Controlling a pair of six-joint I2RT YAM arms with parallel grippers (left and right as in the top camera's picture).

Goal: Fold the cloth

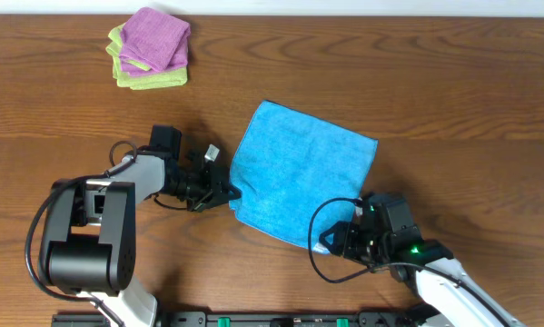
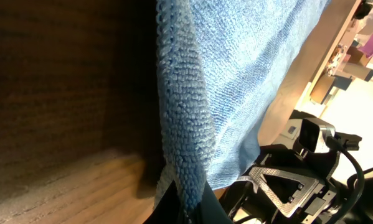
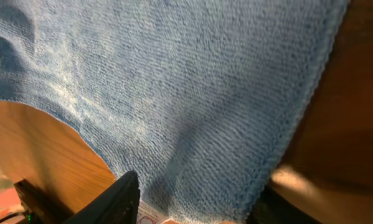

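A blue cloth [image 1: 303,173] lies spread flat on the wooden table, turned at an angle. My left gripper [image 1: 228,193] is at its near left corner and is shut on the cloth's edge. In the left wrist view the thick hem [image 2: 183,124] runs down into the closed fingers [image 2: 189,208]. My right gripper [image 1: 340,238] is at the near right corner. In the right wrist view the cloth [image 3: 174,81] fills the frame, and the fingers [image 3: 198,208] stand wide apart on either side of the corner, where a white tag [image 3: 150,214] shows.
A stack of folded cloths [image 1: 150,50], pink on top of green, sits at the far left of the table. The right arm [image 2: 298,180] shows in the left wrist view beyond the cloth.
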